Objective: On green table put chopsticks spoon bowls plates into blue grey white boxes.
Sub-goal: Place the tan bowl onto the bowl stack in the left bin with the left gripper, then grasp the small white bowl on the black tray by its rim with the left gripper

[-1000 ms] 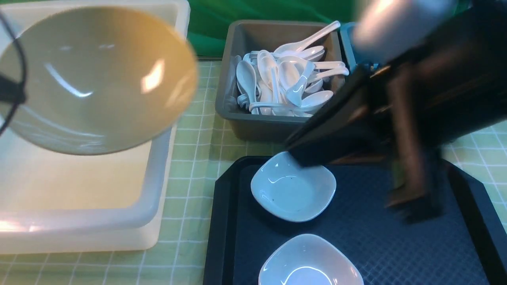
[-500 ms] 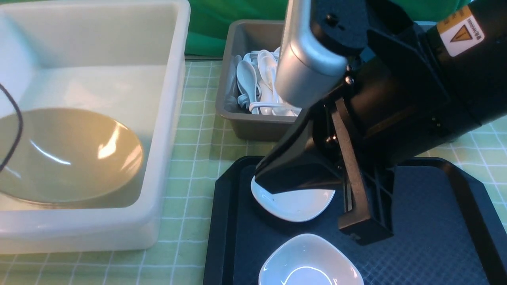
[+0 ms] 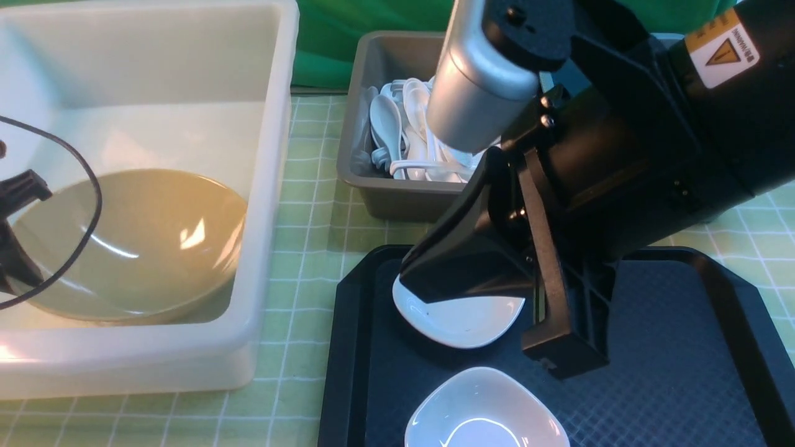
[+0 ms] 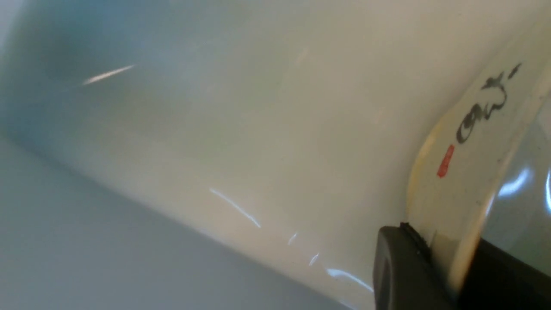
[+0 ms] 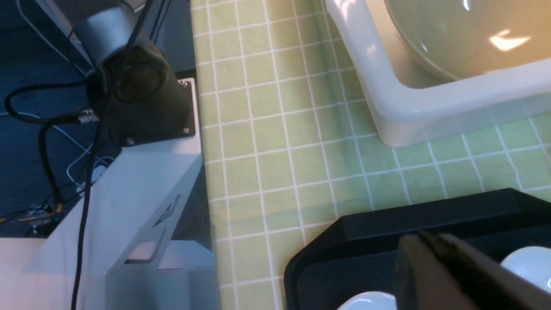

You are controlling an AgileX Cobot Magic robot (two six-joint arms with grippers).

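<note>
The olive-tan bowl [image 3: 143,248] lies tilted inside the big white box [image 3: 267,155]. My left gripper [image 4: 447,275] is opening at the bowl's rim [image 4: 473,142], one finger on each side. On the black tray [image 3: 652,372] sit two white plates, the far one [image 3: 459,320] and the near one [image 3: 484,410]. My right gripper [image 3: 422,282] hangs over the far plate's left edge. In the right wrist view it [image 5: 419,249] is shut and empty, between the two plates [image 5: 525,267] [image 5: 366,301]. Several spoons [image 3: 388,124] fill the grey box [image 3: 366,186]. The chopsticks are out of view. The right arm hides the blue box.
The green table [image 3: 298,236] shows between the white box and the tray. The right arm covers much of the tray and the grey box. Past the table's edge stand the robot's base and loose cables [image 5: 142,99]. A green backdrop [image 3: 372,25] closes the far side.
The bowl came down from above the white box into it, then slid a little to the right. The right arm swung down over the far plate and has held there.
</note>
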